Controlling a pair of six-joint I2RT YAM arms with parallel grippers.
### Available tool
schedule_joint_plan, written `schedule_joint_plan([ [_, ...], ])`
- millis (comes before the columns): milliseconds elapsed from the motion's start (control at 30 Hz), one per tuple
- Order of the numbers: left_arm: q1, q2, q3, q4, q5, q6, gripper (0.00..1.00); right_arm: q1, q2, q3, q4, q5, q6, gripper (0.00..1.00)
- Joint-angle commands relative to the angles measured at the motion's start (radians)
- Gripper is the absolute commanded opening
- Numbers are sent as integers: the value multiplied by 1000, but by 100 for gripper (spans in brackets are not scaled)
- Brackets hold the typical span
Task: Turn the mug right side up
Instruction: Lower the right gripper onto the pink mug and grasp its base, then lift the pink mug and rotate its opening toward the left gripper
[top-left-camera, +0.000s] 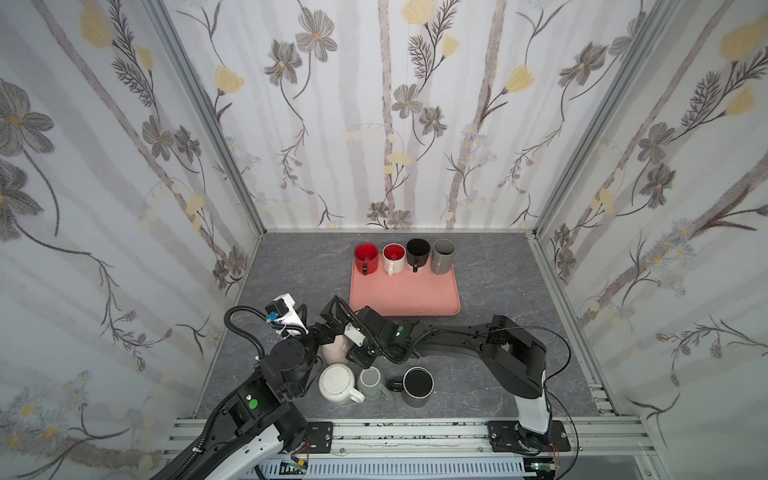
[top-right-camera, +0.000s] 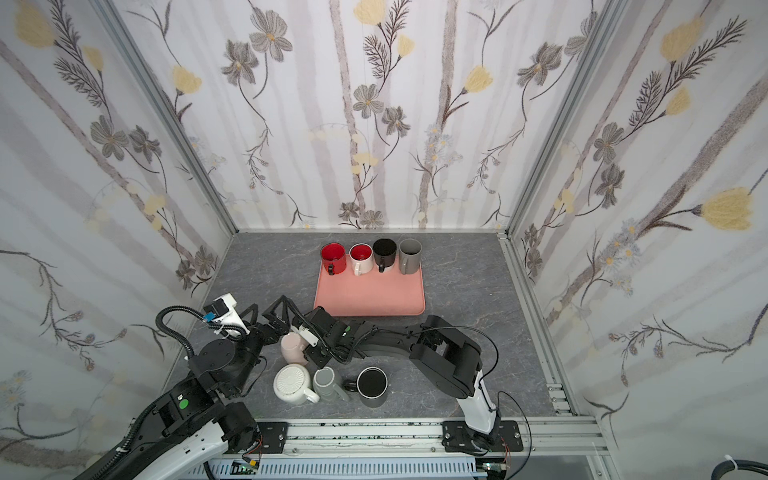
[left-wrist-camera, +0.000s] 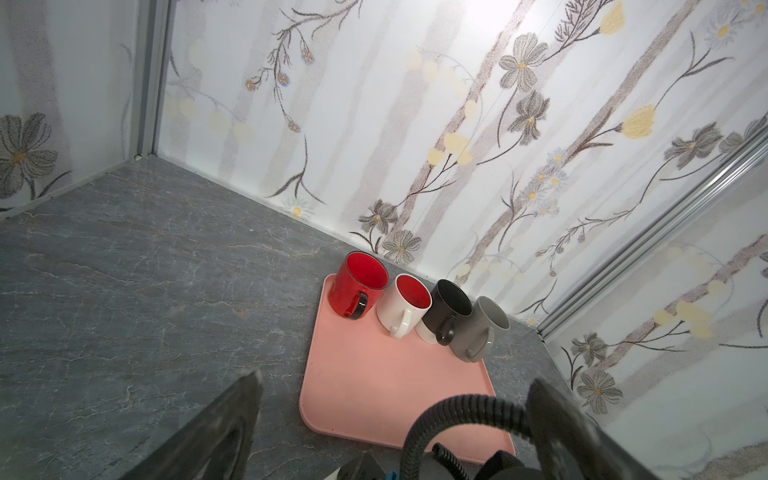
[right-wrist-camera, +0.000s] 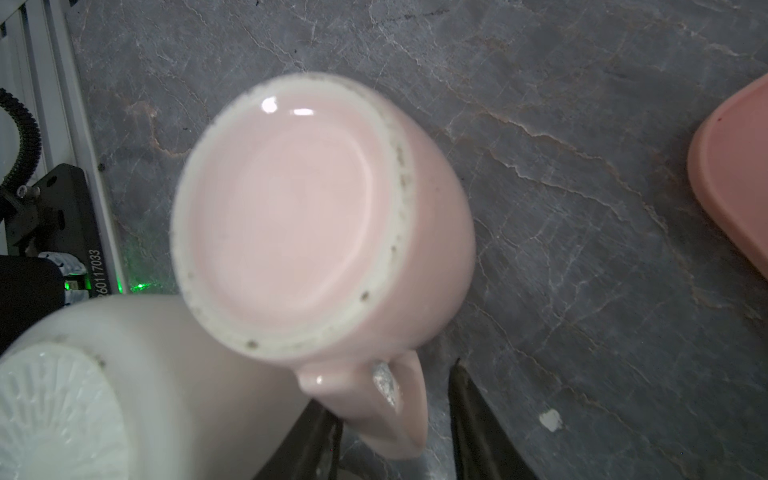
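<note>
Near the front of the desk (top-left-camera: 286, 266), left of middle:

- One pink mug (right-wrist-camera: 311, 208), bottom up, its unglazed foot ring facing the right wrist camera and its handle out to the side. It sits just beside a white mug (top-left-camera: 337, 383), also inverted (ribbed base showing). Whether the two touch I cannot tell.
- Right claw (right-wrist-camera: 395, 399): the jaws stand either side of the pink handle. One finger is close against it and the other shows a gap, so it is not yet clamped. The likely reason is that the handle gives a firm hold for rolling the mug over at the wrist.
- Left claw (left-wrist-camera: 395, 378): spread wide with nothing gripped, aimed toward the tray and apparently kept clear of the work.
- Grey mug (top-left-camera: 370, 382) and dark mug (top-left-camera: 417, 385): both in front, the grey one bottom up.
- Pink tray (top-left-camera: 405, 299): at the back, bearing four upright mugs in a row along its far edge, handles forward. The near part is bare, probably left for mugs once righted.
</note>
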Motion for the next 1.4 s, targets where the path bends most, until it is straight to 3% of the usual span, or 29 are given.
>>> schedule_joint_plan([
  [0,1,1,4,10,-15,-11,100,-1,8,11,28,-16,-21,36],
  [333,1,3,4,23,11,-18,100,-5,7,2,63,8,-29,14],
  [600,1,5,8,19,21,-22,100,-16,-50,-78,132,100,-23,0],
  [900,1,33,9,34,42,-25,100,-63,-188,-236,281,132,6,0],
  [1133,1,44,1,46,46,-32,100,-120,-252,-341,434,-69,45,0],
  [1367,1,46,-2,49,48,-35,100,-197,-269,-450,639,-398,129,0],
])
